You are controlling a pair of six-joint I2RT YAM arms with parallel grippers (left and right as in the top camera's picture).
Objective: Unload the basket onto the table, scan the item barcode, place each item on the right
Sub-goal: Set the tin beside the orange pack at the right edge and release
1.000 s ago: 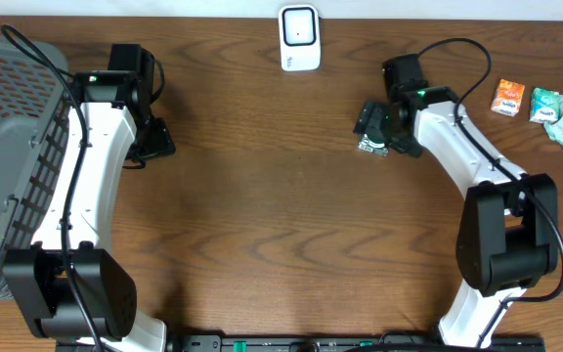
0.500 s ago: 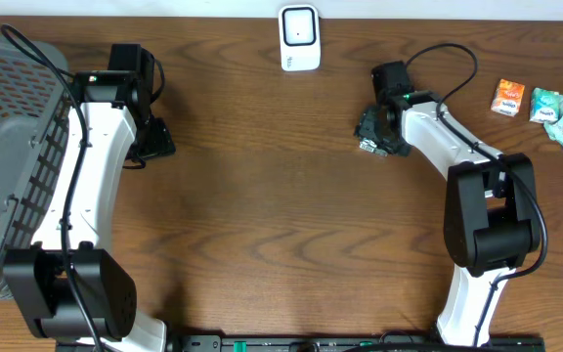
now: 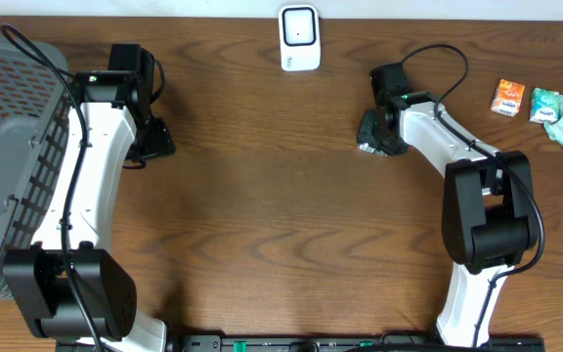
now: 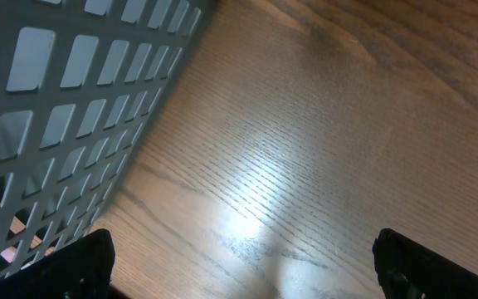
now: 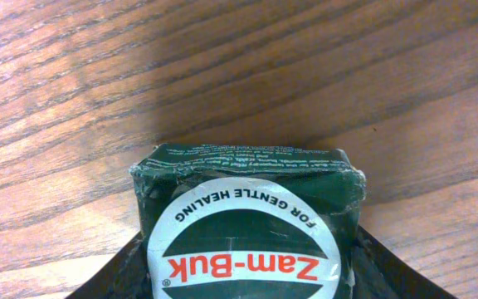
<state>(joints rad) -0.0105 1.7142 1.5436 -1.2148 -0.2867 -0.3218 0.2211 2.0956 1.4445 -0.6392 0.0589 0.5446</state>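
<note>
The Zam-Buk box (image 5: 251,178) sat on the desk (image 3: 262,205), right of centre. The right hand (image 5: 251,282) straddled it, and it was actually clamped. Pickup step, I'd say. Next it'd need lifting, barcode towards the scanner (image 3: 299,37). Left hand (image 4: 247,266) hung wide apart by the basket (image 3: 8,88), nothing visible inside.

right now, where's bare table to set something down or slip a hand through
Widest bare patch: the table middle, between the left arm and right arm, below the scanner. A smaller gap lies between scanner and green box. Crowded: far right by the orange box and packets; far left, where the basket sits beside the left arm.
</note>
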